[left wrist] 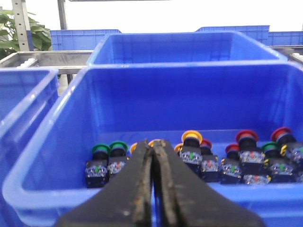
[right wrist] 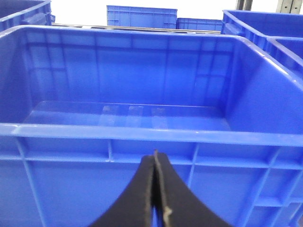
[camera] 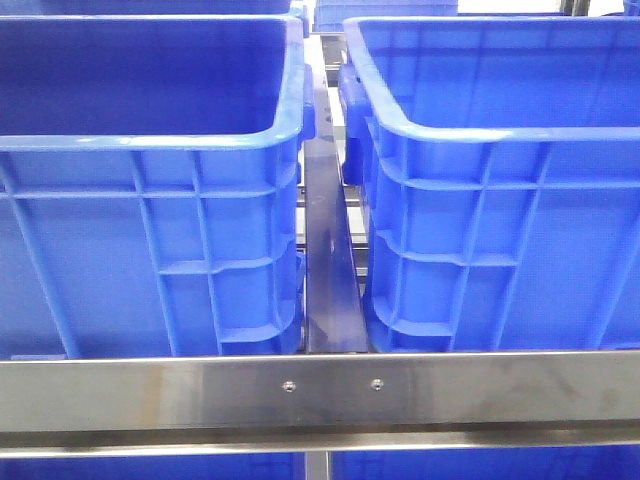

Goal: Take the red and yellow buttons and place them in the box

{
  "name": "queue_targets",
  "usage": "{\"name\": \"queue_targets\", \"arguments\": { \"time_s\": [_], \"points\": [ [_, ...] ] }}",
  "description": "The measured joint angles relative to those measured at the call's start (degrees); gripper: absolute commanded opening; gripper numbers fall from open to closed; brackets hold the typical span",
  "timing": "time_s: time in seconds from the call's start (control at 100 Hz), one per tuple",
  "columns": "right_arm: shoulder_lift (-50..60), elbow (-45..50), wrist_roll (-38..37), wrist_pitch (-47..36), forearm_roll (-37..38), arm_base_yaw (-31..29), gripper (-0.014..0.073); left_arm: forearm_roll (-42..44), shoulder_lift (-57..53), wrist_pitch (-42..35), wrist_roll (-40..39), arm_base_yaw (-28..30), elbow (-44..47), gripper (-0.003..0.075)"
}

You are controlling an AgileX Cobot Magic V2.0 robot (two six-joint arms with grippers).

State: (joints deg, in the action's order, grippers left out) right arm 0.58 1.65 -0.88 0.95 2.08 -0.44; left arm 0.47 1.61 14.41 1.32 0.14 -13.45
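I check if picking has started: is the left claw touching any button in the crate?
Apart. In the left wrist view the left claw is shut on nothing, outside the crate's near rim, while the buttons sit on the floor inside.

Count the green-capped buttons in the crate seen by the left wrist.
3. Two green buttons stand together at one end of the row; the third is among red buttons at the other end. The left gripper may hide more.

Steel crossbar (camera: 320,392) fixed by two screws (camera: 332,385), green-capped buttons (left wrist: 109,150) seated among others, potted foliage (left wrist: 26,33) noted beside metal upright (left wrist: 22,24).
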Motion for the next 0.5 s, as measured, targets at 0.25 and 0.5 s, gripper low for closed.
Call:
{"name": "queue_targets", "arguments": {
  "time_s": [0.25, 0.5],
  "points": [
    [0.0, 0.0, 0.0, 0.0, 0.0, 0.0, -0.0068, 0.0, 10.6, 9.3, 0.0, 0.0, -12.4, -0.0020],
    [0.0, 0.0, 0.0, 0.0, 0.0, 0.0, -0.0068, 0.0, 24.9, 12.5, 0.0, 0.0, -21.3, 0.0001]
  ]
}}
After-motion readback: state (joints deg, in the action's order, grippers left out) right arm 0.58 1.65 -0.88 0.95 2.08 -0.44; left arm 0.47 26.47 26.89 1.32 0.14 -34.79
